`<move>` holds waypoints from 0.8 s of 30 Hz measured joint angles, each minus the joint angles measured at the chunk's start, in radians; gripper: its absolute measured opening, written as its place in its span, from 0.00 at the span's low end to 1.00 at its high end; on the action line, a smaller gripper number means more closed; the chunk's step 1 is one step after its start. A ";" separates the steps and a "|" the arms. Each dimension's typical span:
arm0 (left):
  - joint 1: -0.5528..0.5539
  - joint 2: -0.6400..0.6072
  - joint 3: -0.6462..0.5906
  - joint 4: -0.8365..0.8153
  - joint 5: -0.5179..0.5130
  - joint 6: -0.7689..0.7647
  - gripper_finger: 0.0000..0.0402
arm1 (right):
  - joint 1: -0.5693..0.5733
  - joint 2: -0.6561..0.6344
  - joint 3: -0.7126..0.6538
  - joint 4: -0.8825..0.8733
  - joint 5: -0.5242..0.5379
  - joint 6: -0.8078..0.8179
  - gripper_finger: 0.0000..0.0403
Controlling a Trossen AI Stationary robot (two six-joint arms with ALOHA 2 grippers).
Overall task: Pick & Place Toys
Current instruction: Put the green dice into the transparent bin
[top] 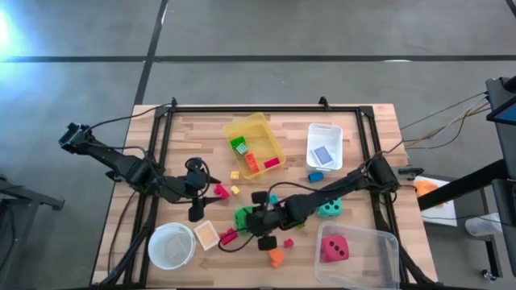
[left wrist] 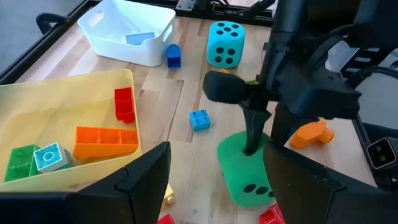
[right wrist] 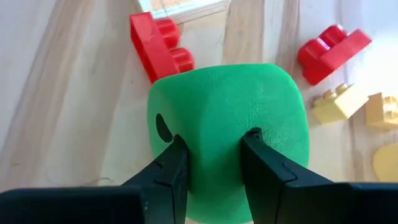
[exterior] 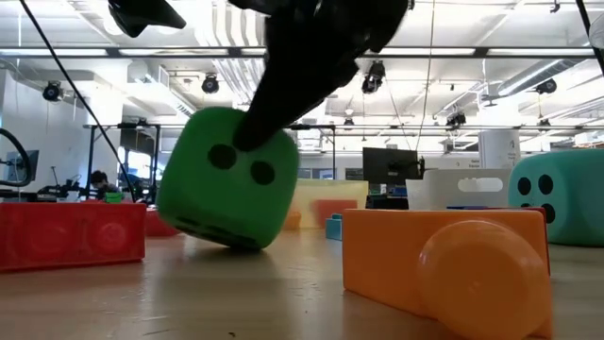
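Note:
My right gripper (right wrist: 211, 155) is shut on the green black-dotted die (top: 241, 217) at the middle of the table's near half; the die also shows in the low view (exterior: 226, 179) and in the left wrist view (left wrist: 242, 174). My left gripper (top: 196, 190) is open and empty a little to the die's left, above the table. The teal die (top: 329, 208) stands on the table to the right. The pink-red die (top: 334, 248) lies in the clear bin (top: 379, 242). Small blocks lie scattered around, among them red ones (right wrist: 158, 46) and an orange one (exterior: 444, 260). My right gripper pinches the green die's upper part (right wrist: 214, 134) between its two fingers (right wrist: 171, 165), which dent the soft surface in. The fingers come from above, slanting down. The die is tilted (exterior: 226, 179); whether its low edge is on the table, I cannot tell.
A yellow bin (top: 266, 125) with several blocks and a white bin (top: 324, 133) stand at the far middle. A round white bowl (top: 171, 246) and a small wooden tile (top: 206, 234) are at the near left. Blue blocks (left wrist: 199, 119) lie between the bins and the dice.

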 joint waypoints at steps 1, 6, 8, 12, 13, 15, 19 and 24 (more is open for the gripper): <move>0.000 0.000 0.000 0.000 0.000 0.000 0.64 | 0.001 -0.011 -0.001 -0.013 0.002 0.007 0.26; 0.000 0.000 0.000 0.000 0.000 0.000 0.64 | 0.007 -0.073 -0.006 -0.083 -0.006 0.063 0.17; 0.000 0.000 0.000 0.000 0.000 0.001 0.64 | 0.011 -0.099 -0.008 -0.104 -0.007 0.083 0.16; 0.000 0.000 0.000 -0.004 0.000 0.001 0.64 | 0.025 -0.156 -0.006 -0.146 0.018 0.130 0.09; 0.000 0.000 0.000 -0.004 0.000 0.000 0.64 | 0.029 -0.170 -0.006 -0.160 0.026 0.142 0.08; 0.000 0.000 0.000 -0.007 0.000 0.000 0.64 | 0.038 -0.192 -0.006 -0.188 0.048 0.172 0.08; 0.000 0.000 0.000 -0.008 0.000 0.000 0.64 | 0.059 -0.253 -0.004 -0.242 0.076 0.228 0.07; 0.000 0.000 0.000 -0.008 0.000 0.000 0.64 | 0.078 -0.316 -0.003 -0.287 0.093 0.302 0.05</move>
